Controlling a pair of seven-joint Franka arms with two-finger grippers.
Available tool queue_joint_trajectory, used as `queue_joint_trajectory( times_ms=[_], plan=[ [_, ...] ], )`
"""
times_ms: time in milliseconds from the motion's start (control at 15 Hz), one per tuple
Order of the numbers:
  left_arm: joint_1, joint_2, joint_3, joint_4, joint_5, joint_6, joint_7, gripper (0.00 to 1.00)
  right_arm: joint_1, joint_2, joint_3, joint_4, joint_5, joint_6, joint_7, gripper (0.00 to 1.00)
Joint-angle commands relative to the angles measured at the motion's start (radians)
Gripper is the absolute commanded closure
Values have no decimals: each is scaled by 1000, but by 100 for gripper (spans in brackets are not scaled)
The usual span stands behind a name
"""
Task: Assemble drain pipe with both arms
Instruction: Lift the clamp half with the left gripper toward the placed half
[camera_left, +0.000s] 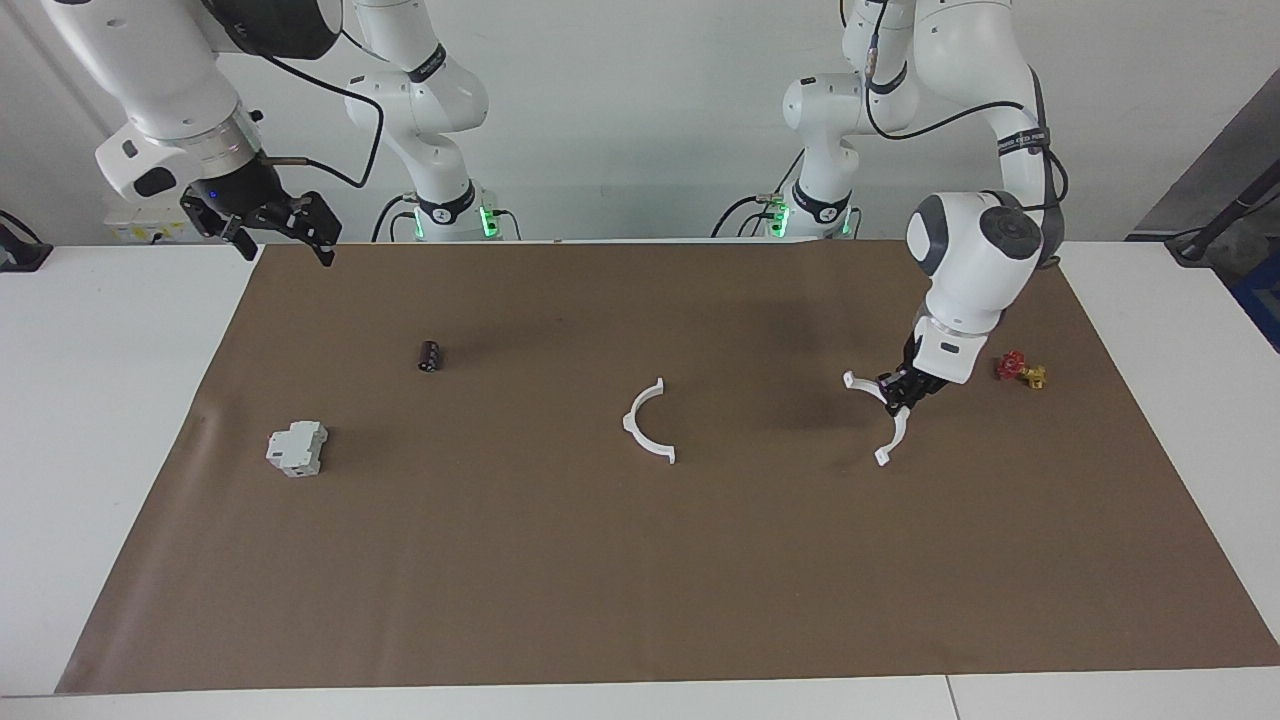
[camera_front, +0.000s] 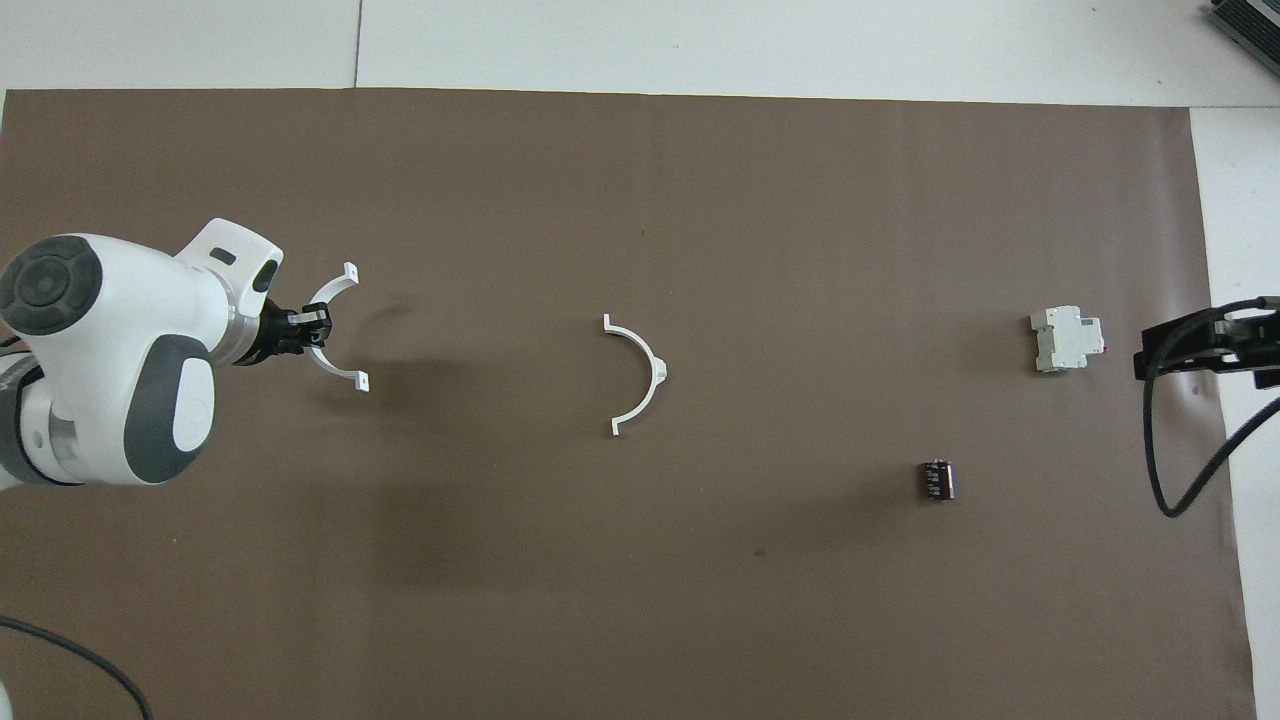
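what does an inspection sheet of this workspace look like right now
surface: brown mat on a white table, flat.
job's things: one half-ring lies mid-mat; the other half-ring is at the left arm's end, in the left tool.
clutter: grey-white block and small black cylinder at the right arm's end; red-and-yellow valve beside the left tool.
grippers: left tool low at the mat, shut on its half-ring; right tool waits raised over the mat's edge, open.
cables: black cables hang along both arms.
surroundings: white wall.
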Motion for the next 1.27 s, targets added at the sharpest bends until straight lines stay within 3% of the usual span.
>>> queue_joint_trajectory(
  times_ms=[0,468,869,1003,1204],
  plan=[
    [-107,-3,13,9,46,-18,-199,100,-14,-24,8,-38,2,7,18,0],
    [-326,13,12,89,49,-26,-497,100,-17,-24,10,-30,7,7,8,0],
    [-414,76,10,89,60,-13,-525,100,-17,-22,10,-29,7,5,9,0],
    [-426,121,10,95,100,19,-525,100,-17,-24,10,-29,7,7,7,0],
    [-423,125,7,89,163,17,-461,100,-17,-24,10,-30,7,7,7,0]
  ],
)
